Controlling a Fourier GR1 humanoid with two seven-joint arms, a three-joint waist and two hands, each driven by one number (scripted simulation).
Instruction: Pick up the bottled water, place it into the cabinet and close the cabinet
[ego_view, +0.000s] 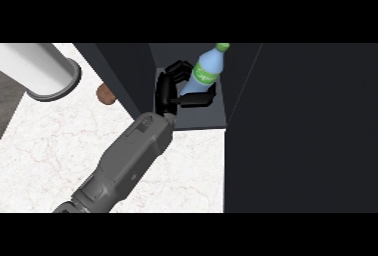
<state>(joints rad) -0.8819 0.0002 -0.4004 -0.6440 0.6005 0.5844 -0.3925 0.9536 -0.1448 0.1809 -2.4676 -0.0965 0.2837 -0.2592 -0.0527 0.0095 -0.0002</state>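
Bottle (206, 70) is inside the cabinet (295, 125), tilted, w/ the left hand (173, 87) curled round its lower half. Prob light, hard plastic, smooth & a bit slippy. Best held round the middle, by the green label, not the cap.

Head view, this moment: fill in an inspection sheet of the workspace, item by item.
Surface: white marbled counter.
Job's things: bottled water, tilted, green cap and label, inside the open cabinet; the cabinet's door is not closed.
Clutter: large white cylinder at upper left; small brown object beside the cabinet, partly hidden.
Hands: one hand curled round the bottle, reaching into the cabinet; which hand it is cannot be told; the other is not in view.
Cables: nothing seen.
Surroundings: dark floor strip at far left.
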